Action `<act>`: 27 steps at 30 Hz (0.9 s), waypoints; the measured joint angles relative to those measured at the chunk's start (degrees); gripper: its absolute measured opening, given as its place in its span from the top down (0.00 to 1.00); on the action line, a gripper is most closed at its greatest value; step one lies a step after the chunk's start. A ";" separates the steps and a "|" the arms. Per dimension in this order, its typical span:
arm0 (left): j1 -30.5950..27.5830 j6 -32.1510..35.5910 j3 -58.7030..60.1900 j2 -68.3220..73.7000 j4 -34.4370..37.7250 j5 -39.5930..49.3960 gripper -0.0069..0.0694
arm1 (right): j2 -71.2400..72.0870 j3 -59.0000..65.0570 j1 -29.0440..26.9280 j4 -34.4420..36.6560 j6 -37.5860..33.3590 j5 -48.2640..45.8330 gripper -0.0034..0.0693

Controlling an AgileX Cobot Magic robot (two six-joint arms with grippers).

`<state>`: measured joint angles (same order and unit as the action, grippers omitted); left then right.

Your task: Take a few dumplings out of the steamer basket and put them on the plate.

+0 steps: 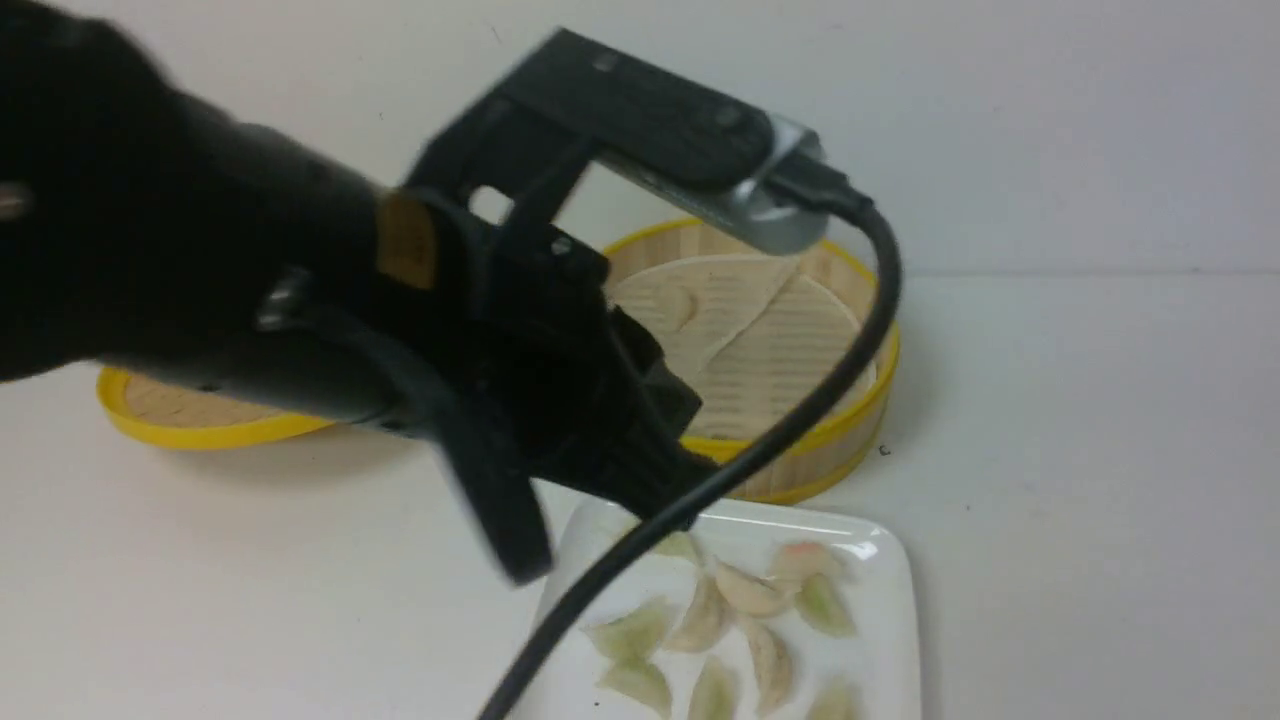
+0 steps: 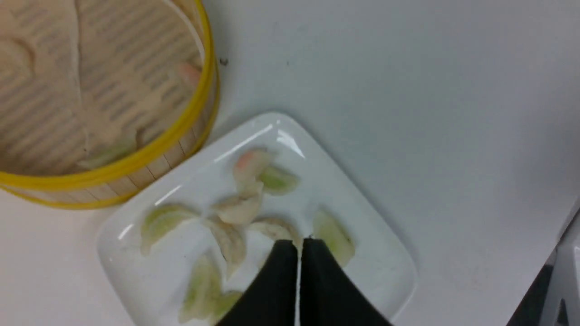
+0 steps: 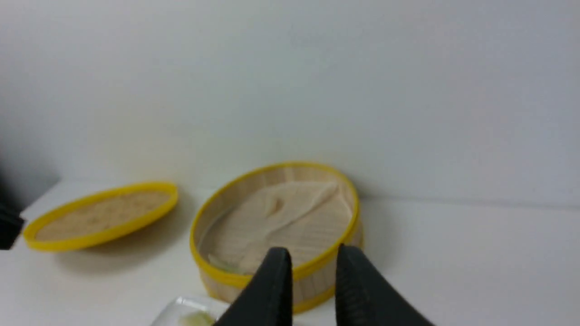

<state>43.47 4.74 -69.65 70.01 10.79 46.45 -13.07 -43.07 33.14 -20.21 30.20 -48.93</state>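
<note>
The white plate (image 1: 890,640) lies at the front with several pale green, cream and pinkish dumplings (image 1: 750,592) on it. The steamer basket (image 1: 850,410) stands just behind it, its paper liner creased. In the left wrist view the basket (image 2: 199,113) holds a pinkish dumpling (image 2: 188,72) and a greenish one (image 2: 106,156) by its wall. My left gripper (image 2: 299,242) is shut and empty, hovering over the dumplings (image 2: 238,208) on the plate (image 2: 385,271); it is blurred in the front view (image 1: 520,560). My right gripper (image 3: 312,258) is open and empty, pointing at the basket (image 3: 337,253).
The flat yellow-rimmed woven lid (image 1: 190,425) lies at the back left, also in the right wrist view (image 3: 99,217). The left arm and its black cable (image 1: 800,420) cross in front of the basket. A white wall stands behind the table.
</note>
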 joint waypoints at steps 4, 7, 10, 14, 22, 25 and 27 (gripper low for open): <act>0.00 -2.89 7.21 -9.08 -2.13 -4.93 0.92 | 10.50 8.10 0.00 -5.57 5.78 8.61 0.94; 0.00 -6.23 14.30 -15.46 -5.31 -10.13 0.92 | 13.98 11.33 0.00 -9.43 8.48 15.47 0.97; 0.00 -11.23 21.50 -21.13 -8.43 -14.96 0.92 | 14.16 12.22 0.00 -10.49 9.43 18.41 0.97; 0.00 -16.49 29.75 -27.71 -11.94 -20.61 0.92 | 14.16 12.55 0.00 -10.65 9.65 18.99 0.97; 0.00 -19.14 35.99 -34.26 -16.13 -26.44 0.92 | 14.16 12.55 0.00 -10.83 9.65 19.19 0.97; 0.00 -19.49 36.17 -35.07 -16.36 -27.32 0.92 | 14.16 12.55 0.00 -10.83 9.65 19.19 0.97; 0.00 -19.49 36.17 -35.13 -16.36 -27.32 0.92 | 14.16 12.55 0.00 -10.83 9.65 19.19 0.97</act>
<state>43.47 -14.75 -33.48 34.88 -5.58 19.13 1.09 -30.52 33.14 -31.04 39.85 -29.74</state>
